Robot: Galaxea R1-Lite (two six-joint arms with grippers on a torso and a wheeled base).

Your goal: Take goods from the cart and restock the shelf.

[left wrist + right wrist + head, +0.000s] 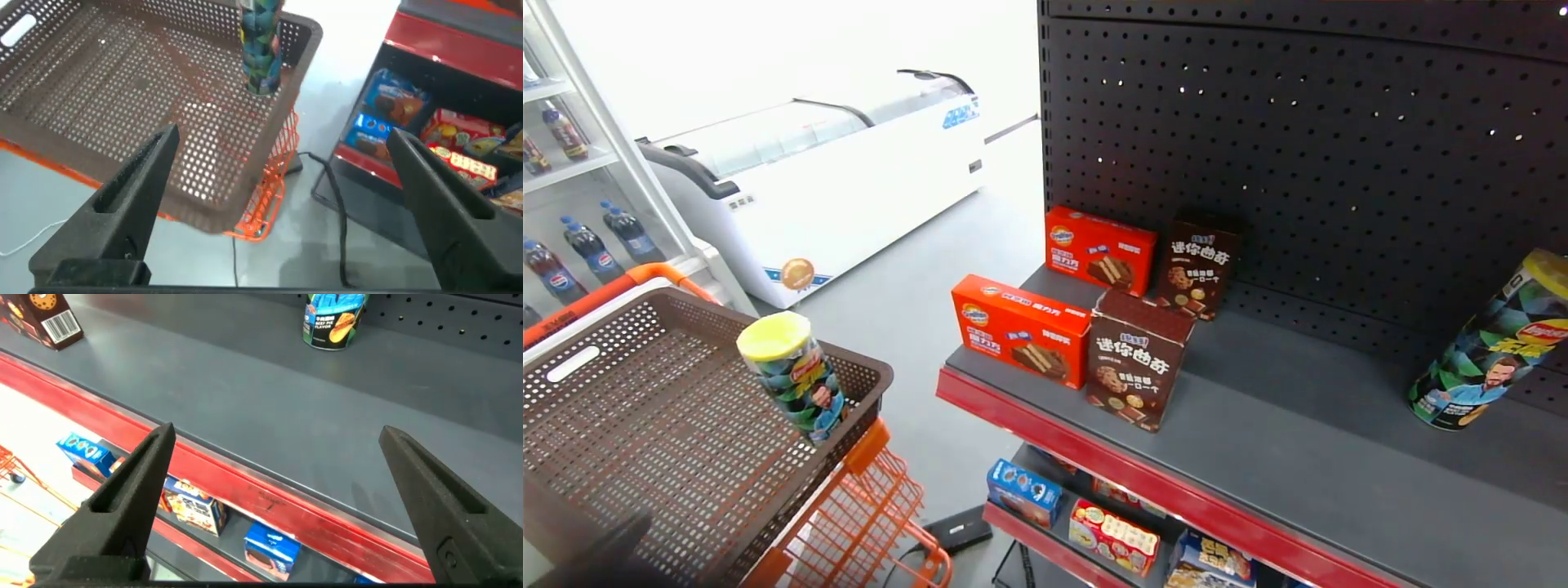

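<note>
One chip canister (792, 376) in the brown basket (629, 425) atop the orange cart (874, 514); yellow-lidded, upright, tucked into the corner nearest the shelf (1298, 441), close to the perforated wall on two sides. Nothing else visible in the basket. Left gripper (282, 139) poised above the basket's near rim, fingers spread wide, holding nothing; canister well ahead of it, not yet between the fingers. Right gripper (278, 434) likewise spread and empty, hanging over the shelf's red front lip (245, 486). A second canister (1494, 343) already standing toward the back of the shelf, well apart from the boxes. Two orange boxes (1021, 331) and two brown boxes (1137, 359) grouped at the shelf's left end, the front pair right at the lip.

Judged from here: pick not yet begun. Main hazard likely a topple; tall, narrow tube, easily tipped by one finger arriving before the other. Little room between canister and basket wall; risk of a finger snagging the perforations or jamming on the rim. Round glossy side; possible slip or rotation under a shallow or off-centre squeeze. On the carry across, chance of the base clipping the red lip if brought in too low; chance of nudging the front brown box off the edge if set down too far left.
</note>
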